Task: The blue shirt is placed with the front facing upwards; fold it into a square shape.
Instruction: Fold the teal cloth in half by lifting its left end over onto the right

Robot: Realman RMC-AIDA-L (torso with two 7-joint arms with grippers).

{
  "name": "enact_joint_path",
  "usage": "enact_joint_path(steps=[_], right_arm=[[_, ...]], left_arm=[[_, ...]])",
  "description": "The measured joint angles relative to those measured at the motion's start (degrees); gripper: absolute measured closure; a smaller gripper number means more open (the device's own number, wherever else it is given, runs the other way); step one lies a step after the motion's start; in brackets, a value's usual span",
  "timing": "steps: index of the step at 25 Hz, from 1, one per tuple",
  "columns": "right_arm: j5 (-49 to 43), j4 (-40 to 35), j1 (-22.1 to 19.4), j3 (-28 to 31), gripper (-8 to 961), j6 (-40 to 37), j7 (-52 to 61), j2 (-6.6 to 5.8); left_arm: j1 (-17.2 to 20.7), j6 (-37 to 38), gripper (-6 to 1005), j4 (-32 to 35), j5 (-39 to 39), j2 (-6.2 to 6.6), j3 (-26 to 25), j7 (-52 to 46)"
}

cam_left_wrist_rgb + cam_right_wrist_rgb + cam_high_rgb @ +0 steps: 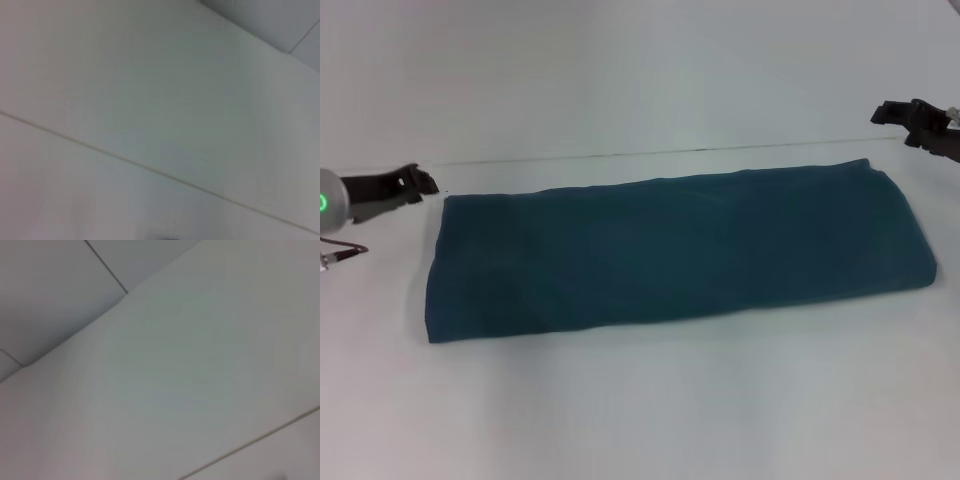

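- Dark teal-blue cotton shirt (675, 250): lies flat on white tabletop (650, 410), folded into a long horizontal band, approx. centred in head view. No lettering, neckline or sleeves showing; only plain cloth on top.
- Band's long edges run left–right w/ a slight tilt: right end sits farther from the robot than left end. Left end fairly square-cut, right end rounded at the fold.
- Faint creases across the cloth; otherwise smooth.
- Left end effector (420, 183): black, at left edge of head view, just beside the shirt's far-left corner but apart from it, not touching cloth. Holds nothing; can't tell finger spread.
- Green light ring glows on the left arm's wrist, w/ a thin cable below it.
- Right end effector (905, 118): black, near top-right of head view, beyond the shirt's far-right corner, clear of the cloth. Holds nothing; finger spread can't tell.
- Both wrist views: only pale surfaces w/ thin seam lines; no shirt, no fingers seen.
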Motion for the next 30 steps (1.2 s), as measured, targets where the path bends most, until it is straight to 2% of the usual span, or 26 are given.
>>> enact_joint_path(steps=[3, 7, 8, 12, 14, 20, 25, 30], right_arm=[[0.10, -0.92, -0.84, 0.25, 383, -2.52, -0.26, -0.29], [1.18, -3.64, -3.00, 0.85, 262, -8.40, -0.45, -0.48], [1.88, -4.61, -3.65, 0.88, 232, -10.46, -0.48, -0.46], [5.66, -7.62, -6.16, 0.88, 236, -20.27, -1.32, -0.38], [8.20, -8.59, -7.24, 0.89, 239, -27.76, -1.75, -1.00], [8.78, -8.26, -7.60, 0.51, 247, -35.64, -1.42, -1.48], [8.67, -8.05, -9.50, 0.52, 248, -36.07, -1.35, -1.43], [4.32, -7.02, -10.28, 0.37, 249, -29.69, -0.24, -1.90]], left_arm=[[2.10, 0.99, 725, 4.71, -0.94, -1.10, -0.04, -0.12], [3.56, 3.35, 643, 7.62, -2.33, -1.52, -0.03, -0.28], [4.95, 6.59, 622, 9.83, -4.46, -1.71, 0.03, -0.32], [7.85, 12.86, 540, 13.65, -10.28, -2.02, 0.06, 0.47], [10.35, 19.34, 499, 14.96, -16.18, -1.83, 0.07, 0.72], [13.50, 27.89, 369, 14.67, -22.97, -1.41, -0.01, 1.16], [16.71, 33.81, 354, 14.17, -28.01, -1.38, -0.53, 3.28], [18.82, 34.78, 356, 14.14, -29.51, -1.39, -1.08, 3.66]])
